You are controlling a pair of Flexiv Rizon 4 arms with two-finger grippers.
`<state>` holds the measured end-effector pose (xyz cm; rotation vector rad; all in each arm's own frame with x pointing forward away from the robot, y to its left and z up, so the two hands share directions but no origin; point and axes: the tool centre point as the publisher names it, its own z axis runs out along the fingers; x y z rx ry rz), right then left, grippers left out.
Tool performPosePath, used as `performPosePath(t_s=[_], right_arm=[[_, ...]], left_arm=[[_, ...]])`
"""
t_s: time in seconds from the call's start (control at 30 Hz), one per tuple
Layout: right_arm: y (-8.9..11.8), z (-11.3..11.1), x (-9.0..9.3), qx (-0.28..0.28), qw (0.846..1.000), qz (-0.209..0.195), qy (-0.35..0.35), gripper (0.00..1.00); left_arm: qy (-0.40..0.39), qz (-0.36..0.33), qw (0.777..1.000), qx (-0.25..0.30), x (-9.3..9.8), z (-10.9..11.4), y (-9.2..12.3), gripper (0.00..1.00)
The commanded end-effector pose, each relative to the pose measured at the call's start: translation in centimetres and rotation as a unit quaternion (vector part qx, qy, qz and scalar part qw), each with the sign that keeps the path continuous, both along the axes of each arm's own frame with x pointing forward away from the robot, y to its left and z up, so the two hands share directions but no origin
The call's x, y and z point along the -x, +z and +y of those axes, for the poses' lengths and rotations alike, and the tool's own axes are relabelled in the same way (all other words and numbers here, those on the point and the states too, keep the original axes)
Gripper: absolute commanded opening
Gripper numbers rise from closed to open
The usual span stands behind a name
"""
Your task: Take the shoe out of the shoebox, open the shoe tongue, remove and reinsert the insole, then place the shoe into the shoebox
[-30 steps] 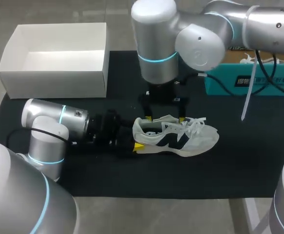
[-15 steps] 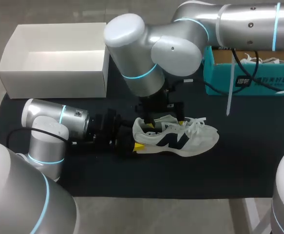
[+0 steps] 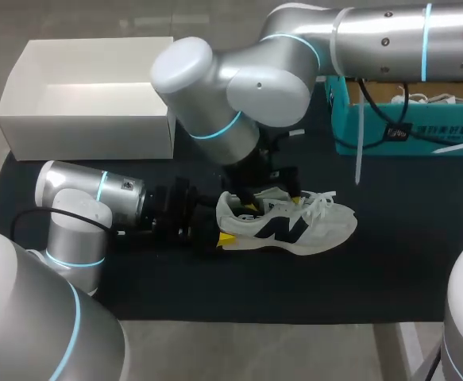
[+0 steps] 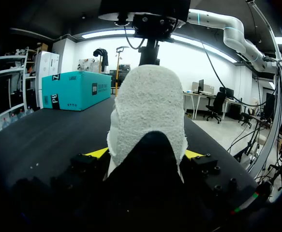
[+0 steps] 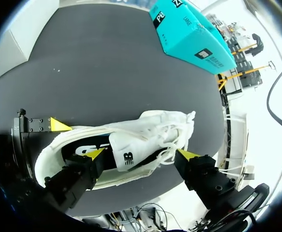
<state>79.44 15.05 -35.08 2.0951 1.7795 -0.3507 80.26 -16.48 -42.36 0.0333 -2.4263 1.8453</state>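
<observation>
**A:** Where is the shoe (image 3: 288,223)?

**B:** Out of the box, standing on its sole on the black mat (image 3: 390,270), with its side toward the head camera. The white shoebox (image 3: 88,87) is well apart from it, back past the heel end. A teal box (image 3: 406,119) is well apart the other way, back past the toe.

**A:** And the left gripper (image 4: 144,153)?

**B:** It is low at the shoe's heel. From above, only one yellow tip shows, against the heel's near side. The left wrist camera shows what that view hides. The towelling heel stands between both yellow tips, with one against each side. So the gripper is clamped on the heel, with the fingers only as far apart as the heel is wide.

**A:** Does the right wrist camera see any of that?

**B:** It sees one left fingertip, touching the outside of the heel. The other is hidden behind the shoe.

**A:** Where is the right gripper (image 5: 141,154)?

**B:** Directly over the shoe's opening, with its arm reaching across from the right. In the head view the big wrist joint covers much of it, and one yellow tip shows beside the laces (image 5: 173,137). Its own camera looks straight down into the shoe. The fingers are spread wide, one tip down inside the collar and the other just beside the laces, toward the toe.

**A:** Is it gripping anything?

**B:** No. The tongue (image 5: 126,155) lies between the fingers, nearer the one inside the collar. Nothing is pinched from both sides.
</observation>
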Motion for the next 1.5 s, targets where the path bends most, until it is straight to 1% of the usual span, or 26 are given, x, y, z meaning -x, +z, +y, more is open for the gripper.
performPosePath(t_s=[0.03, 0.07, 0.1, 0.13, 0.17, 0.27, 0.33, 0.4, 0.47, 0.73, 0.93, 1.03, 1.13, 1.3, 1.33, 1.5], right_arm=[[-0.6, 0.0, -0.3, 0.011, 1.000, 0.003, -0.005, 0.82], [-0.6, -0.1, -0.3, 0.014, 1.000, 0.004, -0.007, 0.79], [-0.7, -0.2, -0.3, 0.016, 1.000, 0.004, -0.008, 0.68], [-0.6, -0.3, -0.3, 0.018, 1.000, 0.004, -0.010, 0.53], [-0.6, -0.4, -0.3, 0.020, 1.000, 0.004, -0.011, 0.48], [-0.5, -0.8, -0.3, 0.025, 1.000, 0.004, -0.016, 0.47], [-0.2, -1.2, -0.2, 0.028, 0.999, 0.001, -0.020, 0.44], [0.1, -1.6, -0.2, 0.030, 0.999, -0.002, -0.026, 0.36], [0.5, -2.0, -0.3, 0.035, 0.999, -0.007, -0.031, 0.33], [2.0, -4.2, -0.6, 0.033, 0.997, -0.027, -0.064, 0.32], [2.2, -5.4, -0.7, 0.016, 0.996, -0.025, -0.078, 0.15], [2.2, -6.1, -0.6, 0.007, 0.996, -0.022, -0.087, 0.00], [2.2, -6.7, -0.6, -0.011, 0.995, -0.017, -0.093, 0.00], [2.6, -8.1, -0.7, -0.061, 0.992, -0.003, -0.109, 0.00], [2.6, -8.2, -0.8, -0.078, 0.992, 0.002, -0.102, 0.00], [2.7, -7.7, -0.8, -0.090, 0.991, 0.002, -0.096, 0.00]], left_arm=[[0.000, 0.000, 1.000, 0.000, -0.1, 0.0, 0.0, 0.00], [0.000, 0.000, 1.000, 0.000, -0.1, 0.0, 0.0, 0.00], [0.000, 0.000, 1.000, 0.000, -0.1, 0.0, 0.0, 0.00], [0.000, 0.000, 1.000, 0.000, -0.1, 0.0, 0.0, 0.00], [0.000, 0.000, 1.000, 0.000, -0.1, 0.0, 0.0, 0.00], [0.000, 0.000, 1.000, 0.000, -0.1, 0.0, 0.0, 0.00], [0.000, 0.000, 1.000, 0.000, -0.1, 0.0, 0.0, 0.00], [0.000, 0.000, 1.000, 0.000, -0.1, 0.0, 0.0, 0.00], [0.000, 0.000, 1.000, 0.000, -0.1, 0.0, 0.0, 0.00], [0.000, 0.000, 1.000, 0.000, -0.1, 0.0, 0.0, 0.00], [0.000, 0.000, 1.000, 0.000, -0.1, 0.0, 0.0, 0.00], [0.000, 0.000, 1.000, 0.000, -0.1, 0.0, 0.0, 0.00], [0.000, 0.000, 1.000, 0.000, -0.1, 0.0, 0.0, 0.00], [0.000, 0.000, 1.000, 0.000, -0.1, 0.0, 0.0, 0.00], [0.000, 0.000, 1.000, 0.000, -0.1, 0.0, 0.0, 0.00], [0.000, 0.000, 1.000, 0.000, -0.1, 0.0, 0.0, 0.00]])
